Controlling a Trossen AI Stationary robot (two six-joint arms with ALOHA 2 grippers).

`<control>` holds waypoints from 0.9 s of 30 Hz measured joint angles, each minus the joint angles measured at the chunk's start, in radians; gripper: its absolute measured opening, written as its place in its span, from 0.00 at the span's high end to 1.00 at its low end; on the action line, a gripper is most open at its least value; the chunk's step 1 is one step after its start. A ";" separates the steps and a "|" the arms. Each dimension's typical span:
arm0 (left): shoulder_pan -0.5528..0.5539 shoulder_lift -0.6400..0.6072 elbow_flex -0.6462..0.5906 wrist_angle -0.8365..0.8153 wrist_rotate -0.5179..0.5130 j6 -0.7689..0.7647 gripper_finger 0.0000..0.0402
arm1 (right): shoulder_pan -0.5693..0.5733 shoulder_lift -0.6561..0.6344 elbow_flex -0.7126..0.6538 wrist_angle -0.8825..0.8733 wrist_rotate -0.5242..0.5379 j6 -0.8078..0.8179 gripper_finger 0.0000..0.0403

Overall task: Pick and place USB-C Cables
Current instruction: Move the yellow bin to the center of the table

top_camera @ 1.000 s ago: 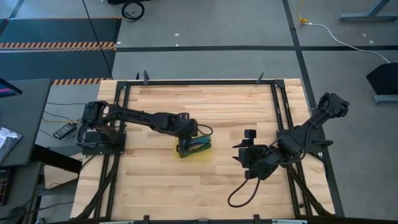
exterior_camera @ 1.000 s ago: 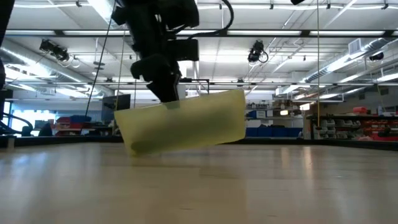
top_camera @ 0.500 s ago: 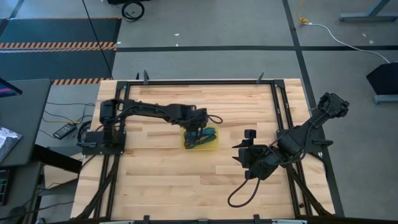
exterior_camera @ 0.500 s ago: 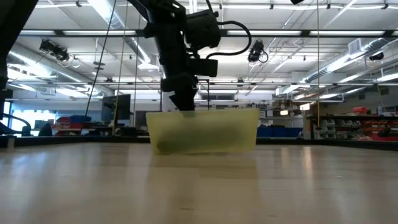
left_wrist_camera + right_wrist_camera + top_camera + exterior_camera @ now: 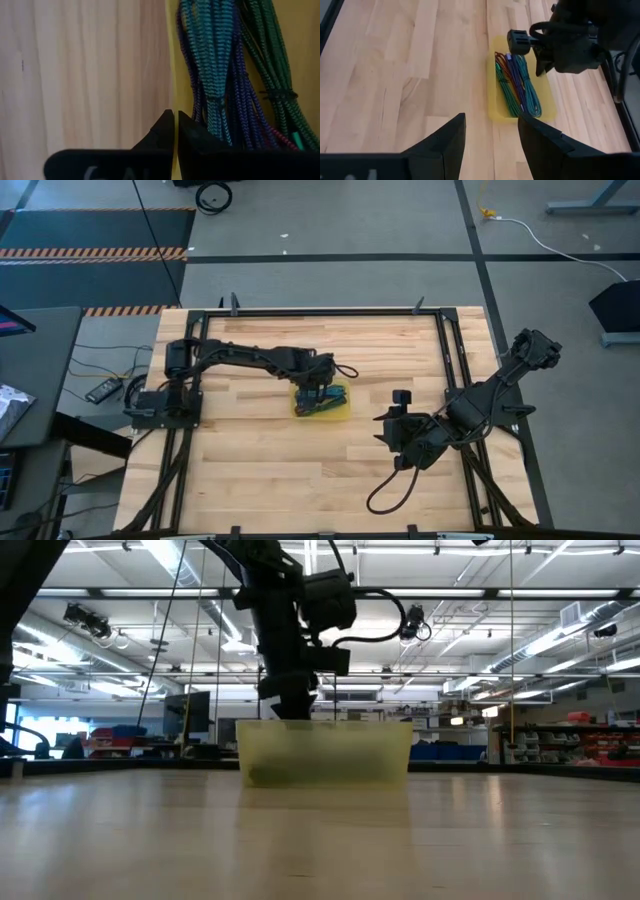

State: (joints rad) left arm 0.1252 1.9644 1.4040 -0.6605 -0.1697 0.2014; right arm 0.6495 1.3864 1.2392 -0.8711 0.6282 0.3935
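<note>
Two claws are in view, and only the left claw (image 5: 317, 389) is at work. It sits over the near-centre of the tabletop (image 5: 260, 470), clenched on the rim of a shallow yellow tray (image 5: 345, 413). The left wrist view shows its two fingers (image 5: 162, 131) pressed together with the thin yellow wall pinched between them; this edge grip lets the arm handle the whole tray instead of each cable in turn.

The low view shows the tray (image 5: 325, 752) level, with its base apparently resting on the tabletop, so the grip now steadies it more than it carries it.

The USB-C cables (image 5: 516, 85) lie inside the tray, just beside the clenched fingers on the inner side of the pinched wall. Teal, green, blue-purple and maroon-red strands run lengthwise along the tray, side by side and touching. All visible bundles are contained, so the placing stage appears largely complete.

To the right of the tray and well apart from it, the right claw (image 5: 396, 432) waits above bare wood. Its fingers (image 5: 445, 137) stand released and hold nothing.
</note>
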 joint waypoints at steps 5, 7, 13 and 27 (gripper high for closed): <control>0.003 0.013 0.002 0.000 0.000 0.003 0.98 | 0.000 0.000 0.000 0.008 -0.001 -0.003 0.53; 0.003 0.013 0.002 0.001 -0.002 0.009 0.97 | 0.000 0.000 0.000 0.009 -0.002 -0.003 0.53; 0.007 0.013 0.001 0.005 -0.001 0.028 0.97 | 0.007 0.000 0.000 0.010 -0.003 -0.004 0.53; 0.036 0.014 0.000 0.031 -0.005 0.031 0.97 | 0.007 0.000 0.000 0.010 -0.003 -0.011 0.53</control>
State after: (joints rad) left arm 0.1608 1.9785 1.4036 -0.6292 -0.1745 0.2325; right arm 0.6563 1.3865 1.2392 -0.8612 0.6254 0.3826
